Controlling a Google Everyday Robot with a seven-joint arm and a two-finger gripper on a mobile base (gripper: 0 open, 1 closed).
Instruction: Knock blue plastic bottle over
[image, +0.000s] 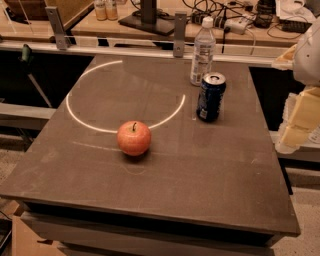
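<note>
The blue plastic bottle (202, 51) is a small clear water bottle with a white cap and a pale label. It stands upright near the far right of the dark table (150, 170). My gripper (295, 122) shows as pale cream parts at the right edge of the view, beyond the table's right side. It is well apart from the bottle, to its right and nearer to me.
A dark blue soda can (210, 96) stands upright just in front of the bottle, slightly to its right. A red apple (134, 138) sits mid-table by a ring of light. A bench with cables, posts and small bottles (106, 9) runs behind the table.
</note>
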